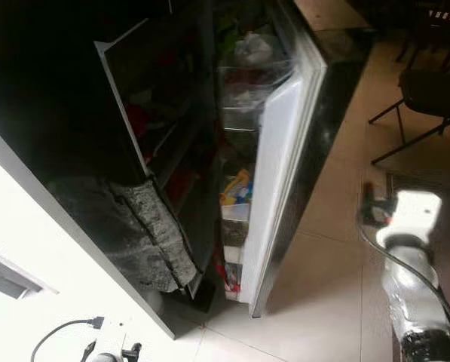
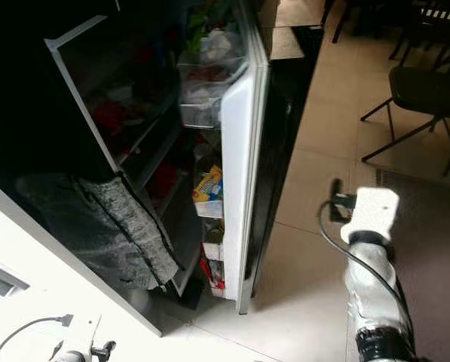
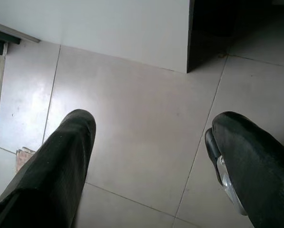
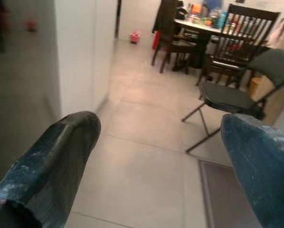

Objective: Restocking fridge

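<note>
Beside the open fridge door [image 2: 240, 151], bare floor tiles [image 3: 146, 133] under both wide-spread hands, left hand [image 3: 151, 166] and right hand [image 4: 165, 156].

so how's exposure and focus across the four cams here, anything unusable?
Left eye view: fridge interior underexposed, shelves nearly black; the white surface at lower left and the right arm's wrist housing blow out. Right eye view: same split, door bins readable. Left wrist view: evenly lit, floor tiles sharp. Right wrist view: soft, folding chair and table hazy, open right end effector blurred.

Fridge [image 1: 209, 113] interior dark, shelf contents indistinct; door bin items [image 1: 236, 188] too small.
</note>
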Controlling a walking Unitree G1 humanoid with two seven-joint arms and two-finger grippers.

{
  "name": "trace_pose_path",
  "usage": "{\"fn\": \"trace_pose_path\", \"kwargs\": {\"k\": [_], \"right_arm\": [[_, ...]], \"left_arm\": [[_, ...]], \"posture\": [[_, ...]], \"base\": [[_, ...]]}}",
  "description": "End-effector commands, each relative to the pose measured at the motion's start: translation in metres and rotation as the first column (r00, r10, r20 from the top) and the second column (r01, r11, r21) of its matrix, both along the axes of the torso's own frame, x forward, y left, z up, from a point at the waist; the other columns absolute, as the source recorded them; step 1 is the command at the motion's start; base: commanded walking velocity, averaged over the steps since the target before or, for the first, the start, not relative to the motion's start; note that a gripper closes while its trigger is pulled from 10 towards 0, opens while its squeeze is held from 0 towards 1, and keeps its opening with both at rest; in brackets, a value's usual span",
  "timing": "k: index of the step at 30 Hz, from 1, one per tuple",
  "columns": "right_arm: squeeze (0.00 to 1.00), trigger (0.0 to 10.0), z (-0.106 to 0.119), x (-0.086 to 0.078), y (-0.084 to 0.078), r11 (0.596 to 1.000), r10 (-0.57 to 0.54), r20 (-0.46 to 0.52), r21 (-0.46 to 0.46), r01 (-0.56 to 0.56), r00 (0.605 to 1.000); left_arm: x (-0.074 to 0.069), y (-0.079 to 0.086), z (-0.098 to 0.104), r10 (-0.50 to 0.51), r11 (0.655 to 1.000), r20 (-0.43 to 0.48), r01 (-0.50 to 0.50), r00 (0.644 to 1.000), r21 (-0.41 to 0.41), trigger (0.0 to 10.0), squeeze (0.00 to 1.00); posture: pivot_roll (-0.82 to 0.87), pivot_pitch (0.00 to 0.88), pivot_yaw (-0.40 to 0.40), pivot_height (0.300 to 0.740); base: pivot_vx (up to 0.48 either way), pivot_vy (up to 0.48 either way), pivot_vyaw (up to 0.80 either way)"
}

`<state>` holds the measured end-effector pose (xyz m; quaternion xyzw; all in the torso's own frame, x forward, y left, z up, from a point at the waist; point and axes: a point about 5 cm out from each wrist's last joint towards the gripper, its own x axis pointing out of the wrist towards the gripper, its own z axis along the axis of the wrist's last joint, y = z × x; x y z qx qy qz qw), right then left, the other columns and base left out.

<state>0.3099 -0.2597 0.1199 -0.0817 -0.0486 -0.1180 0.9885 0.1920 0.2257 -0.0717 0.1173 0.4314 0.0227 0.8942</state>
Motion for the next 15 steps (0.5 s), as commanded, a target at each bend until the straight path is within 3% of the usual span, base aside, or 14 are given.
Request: {"fn": "trace_pose_path", "kwargs": {"k": [1, 10, 14, 15], "right_arm": [[0.00, 10.0, 0.010, 0.004, 0.002, 1.000, 0.021, 0.021, 0.017, -0.022, 1.000], [0.00, 10.0, 0.017, 0.022, 0.031, 0.982, 0.184, -0.026, 0.047, -0.182, 0.983], [0.00, 10.0, 0.017, 0.030, 0.052, 0.958, 0.275, -0.048, 0.092, -0.270, 0.960], [0.00, 10.0, 0.022, 0.037, 0.065, 0.938, 0.336, -0.053, 0.107, -0.329, 0.940]], "left_arm": [[-0.008, 0.002, -0.004, -0.004, 1.000, -0.032, 0.005, 0.999, 0.008, 10.0, 0.00], [-0.008, 0.002, -0.004, -0.005, 1.000, -0.031, 0.006, 1.000, 0.010, 10.0, 0.00], [-0.007, 0.002, -0.003, -0.002, 1.000, -0.027, 0.003, 1.000, 0.009, 10.0, 0.00], [-0.007, 0.002, -0.003, -0.003, 1.000, -0.026, 0.003, 1.000, 0.011, 10.0, 0.00]], "posture": [[-0.05, 0.081, 0.042, 0.740], [-0.05, 0.084, 0.045, 0.740], [-0.04, 0.080, 0.048, 0.740], [-0.04, 0.078, 0.051, 0.740]], "base": [[0.000, 0.000, 0.00], [0.000, 0.000, 0.00], [0.000, 0.000, 0.00], [0.000, 0.000, 0.00]]}}
